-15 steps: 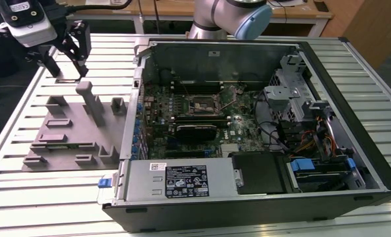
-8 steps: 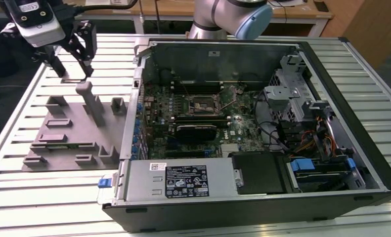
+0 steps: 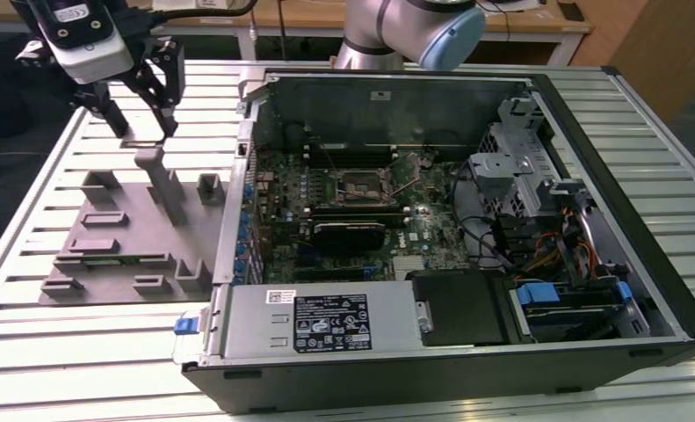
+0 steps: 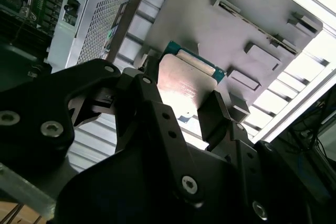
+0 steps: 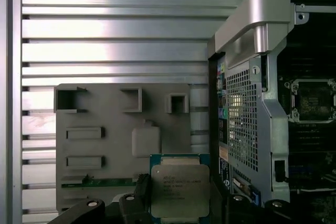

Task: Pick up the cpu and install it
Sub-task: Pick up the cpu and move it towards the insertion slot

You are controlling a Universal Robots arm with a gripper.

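The cpu (image 5: 179, 190) is a flat square chip with a silvery top plate and a green rim. It sits between my gripper's two black fingers (image 5: 142, 195) in both wrist views, and my gripper (image 5: 179, 195) is shut on its edges. The second wrist view shows the cpu (image 4: 186, 80) against the grey fixture plate (image 4: 252, 30) behind it. In the exterior view my gripper (image 3: 144, 132) hangs over the fixture plate (image 3: 112, 237) at the exterior view's left, beside the open computer case. The black metal-framed socket (image 3: 365, 187) lies on the motherboard inside the case, also seen as the socket (image 5: 310, 98).
The open computer case (image 3: 441, 237) fills the middle and the exterior view's right, with its metal wall (image 3: 244, 158) next to the fixture. Grey blocks and a tall post (image 3: 162, 180) stand on the fixture plate. The slatted aluminium table (image 3: 77, 352) carries everything.
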